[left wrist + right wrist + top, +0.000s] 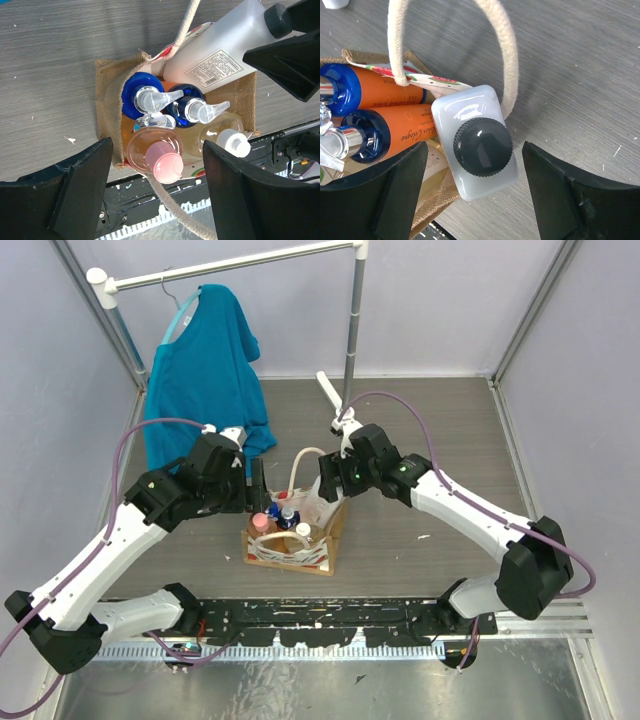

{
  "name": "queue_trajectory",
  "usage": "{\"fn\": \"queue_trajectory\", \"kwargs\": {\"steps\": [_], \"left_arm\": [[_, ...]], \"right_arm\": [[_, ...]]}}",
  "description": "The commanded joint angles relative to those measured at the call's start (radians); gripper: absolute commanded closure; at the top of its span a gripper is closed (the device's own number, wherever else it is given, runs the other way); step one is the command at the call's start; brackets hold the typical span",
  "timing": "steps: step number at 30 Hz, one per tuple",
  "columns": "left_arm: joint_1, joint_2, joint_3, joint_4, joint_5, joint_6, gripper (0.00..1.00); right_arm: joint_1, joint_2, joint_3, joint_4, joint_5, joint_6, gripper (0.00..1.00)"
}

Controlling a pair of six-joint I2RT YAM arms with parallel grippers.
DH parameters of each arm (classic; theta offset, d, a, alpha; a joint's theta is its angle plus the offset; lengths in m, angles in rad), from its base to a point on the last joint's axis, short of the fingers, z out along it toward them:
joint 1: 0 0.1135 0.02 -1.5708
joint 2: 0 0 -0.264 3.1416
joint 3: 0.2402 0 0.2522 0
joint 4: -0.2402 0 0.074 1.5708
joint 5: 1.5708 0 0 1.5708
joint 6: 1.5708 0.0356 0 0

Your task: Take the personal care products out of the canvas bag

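Note:
The tan canvas bag (333, 537) stands mid-table with its top open, packed with bottles. In the left wrist view a pink-capped bottle (167, 167), two blue bottles with orange labels (142, 95), a pale amber bottle with a white cap (235, 143) and a whitish bottle with a black cap (212, 55) stand in the bag (107, 107). My left gripper (157, 156) is open above the pink-capped bottle, touching nothing. My right gripper (474, 150) is open, its jaws on either side of the whitish bottle (482, 145) without touching it. A white rope handle (507, 55) loops behind that bottle.
A teal shirt (205, 370) hangs from a white clothes rack (352, 330) at the back left. A white cylindrical object (328, 390) lies near the rack pole. A black rail (320, 615) runs along the near edge. Grey walls close in both sides.

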Motion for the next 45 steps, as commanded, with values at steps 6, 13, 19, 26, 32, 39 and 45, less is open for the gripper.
{"fn": "queue_trajectory", "kwargs": {"steps": [6,13,19,26,32,39,45], "left_arm": [[-0.005,-0.025,-0.016,-0.004,-0.023,0.000,0.20],[-0.004,-0.021,-0.011,-0.004,-0.024,-0.003,0.20],[-0.005,-0.021,-0.010,0.001,-0.025,-0.003,0.20],[-0.005,-0.011,-0.007,0.015,-0.012,-0.007,0.20],[-0.006,-0.010,-0.005,0.018,0.000,0.001,0.20],[-0.027,0.017,0.014,0.011,-0.005,0.053,0.20],[-0.038,0.053,0.007,0.019,-0.009,0.068,0.20]], "right_arm": [[0.002,0.000,0.013,0.015,-0.113,-0.035,0.48],[0.013,-0.076,0.092,-0.063,-0.075,-0.039,0.99],[0.012,-0.188,0.257,-0.177,0.001,-0.039,0.99],[0.011,-0.193,0.461,-0.377,0.298,-0.040,0.99],[-0.006,-0.146,0.448,-0.415,0.525,0.015,0.99],[-0.144,-0.084,0.315,-0.340,0.573,0.076,0.99],[-0.275,-0.064,0.192,-0.244,0.538,0.102,0.99]]}}
